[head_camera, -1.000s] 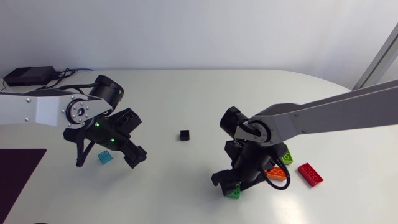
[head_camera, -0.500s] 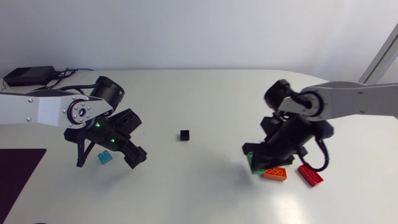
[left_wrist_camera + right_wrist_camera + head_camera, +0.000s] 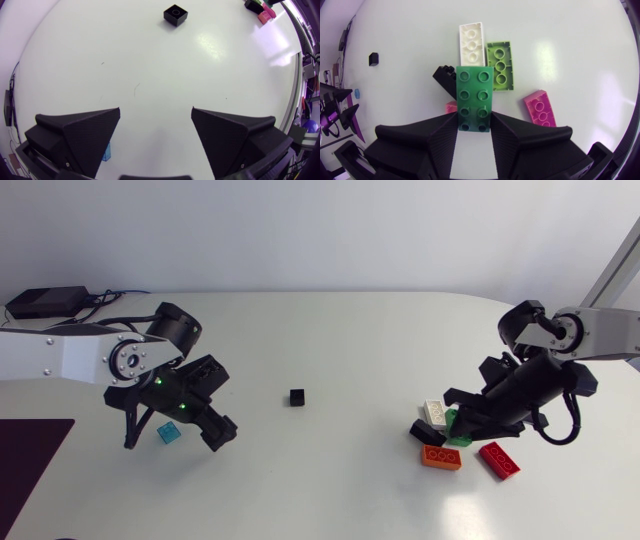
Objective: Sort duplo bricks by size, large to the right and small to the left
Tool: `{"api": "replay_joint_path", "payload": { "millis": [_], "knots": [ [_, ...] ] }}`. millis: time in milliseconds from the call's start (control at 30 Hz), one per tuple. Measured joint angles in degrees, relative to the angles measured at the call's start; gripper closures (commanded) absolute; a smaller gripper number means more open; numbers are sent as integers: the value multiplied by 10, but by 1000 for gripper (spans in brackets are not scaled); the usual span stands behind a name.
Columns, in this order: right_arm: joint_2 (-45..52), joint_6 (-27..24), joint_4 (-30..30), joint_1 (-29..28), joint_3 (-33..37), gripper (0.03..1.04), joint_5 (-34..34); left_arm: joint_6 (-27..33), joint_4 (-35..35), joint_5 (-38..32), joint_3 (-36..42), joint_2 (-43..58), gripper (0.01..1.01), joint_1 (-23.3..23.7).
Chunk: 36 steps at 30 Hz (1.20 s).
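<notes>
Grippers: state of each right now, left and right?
Left gripper: open, nothing between its fingers.
Right gripper: closed, holding the dark green brick.

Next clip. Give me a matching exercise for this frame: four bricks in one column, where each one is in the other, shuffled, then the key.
Bricks
1. dark green brick
2. small black brick
3. light blue brick
4. white brick

Places
A. alone near the middle of the table
B. next to the light green brick
C. by the open left end effector
D. gripped in the right end effector

Pairs: 1-D, 2-A, 3-C, 4-B
</notes>
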Motion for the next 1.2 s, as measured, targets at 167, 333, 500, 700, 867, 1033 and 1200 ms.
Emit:
{"api": "replay_joint_path", "payload": {
  "millis": [167,333,500,700,867,1033,1200],
  "knots": [
    [16,-2,8,-9,-15,484,-7,0,0,0,0,0,43,0],
    [30,-2,2,-9,-16,59,-10,0,0,0,1,1,43,-1],
    [29,-2,-14,-6,-7,57,-11,-7,0,0,38,28,43,-12],
    [-14,1,-36,10,22,57,-12,-36,0,0,148,101,43,-69],
    [-63,9,-44,29,32,57,-13,-43,-1,3,232,186,43,-123],
    [-68,11,-49,33,32,59,-13,-43,-9,6,288,259,43,-136],
    [-68,11,-56,33,32,57,-12,-43,-13,12,331,316,44,-129]
  ]
}}
